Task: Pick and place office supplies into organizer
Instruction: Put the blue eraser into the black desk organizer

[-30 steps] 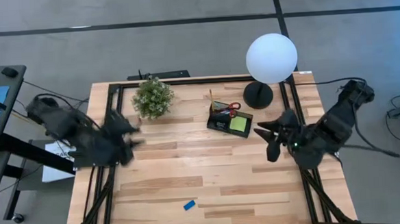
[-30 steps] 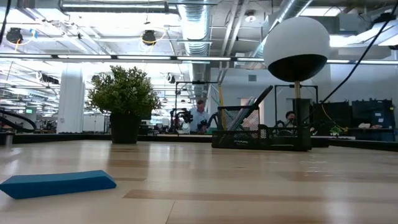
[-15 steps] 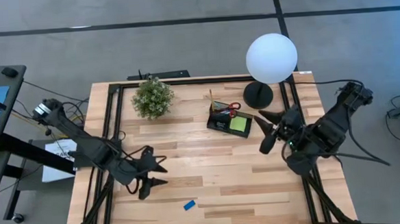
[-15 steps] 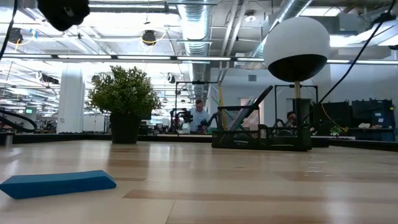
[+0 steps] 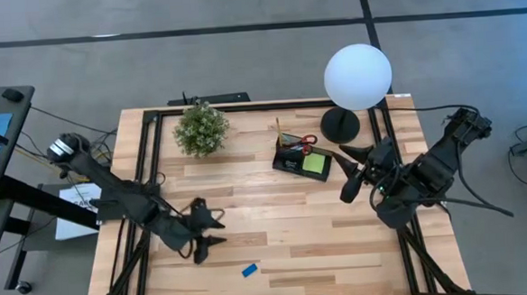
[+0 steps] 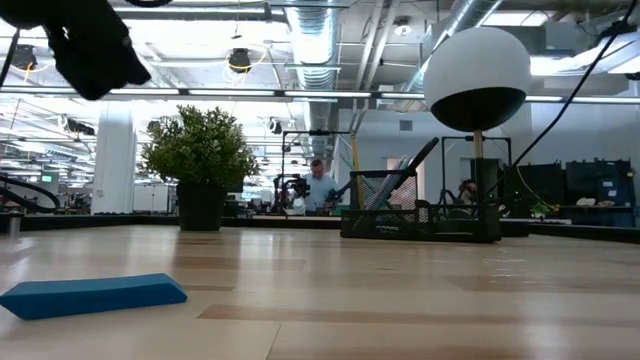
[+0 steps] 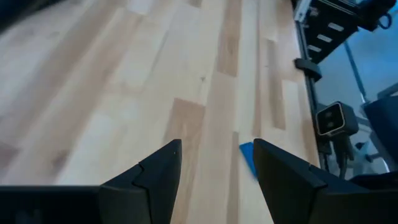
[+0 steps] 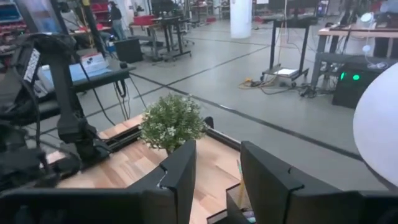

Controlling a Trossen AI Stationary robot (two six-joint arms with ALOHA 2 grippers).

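Observation:
The blue eraser [image 5: 249,270] lies flat on the wooden table near its front edge, large at the left of the low view [image 6: 95,295]. My left gripper [image 5: 219,232] hangs open above the table, short of the eraser on its left and far side. In the left wrist view [image 7: 217,144] the eraser [image 7: 248,158] shows just past one finger. The black organizer [image 5: 301,158] stands at the back right and holds red-handled scissors [image 5: 307,143] and a lime-green pad [image 5: 316,165]. My right gripper [image 5: 347,173] hovers open and holds nothing, right of the organizer [image 8: 217,146].
A green potted plant [image 5: 200,128] stands at the back left of the table. A lamp with a white globe [image 5: 357,76] and a round black base [image 5: 340,124] stands at the back right beside the organizer. Bare wood lies in the table's middle. People show in the room beyond [image 6: 320,185].
My left gripper has swung down from beside the table's left edge toward the near edge and the blue eraser, tipping further downward and staying open. My right gripper has turned a little in place. The eraser has not moved.

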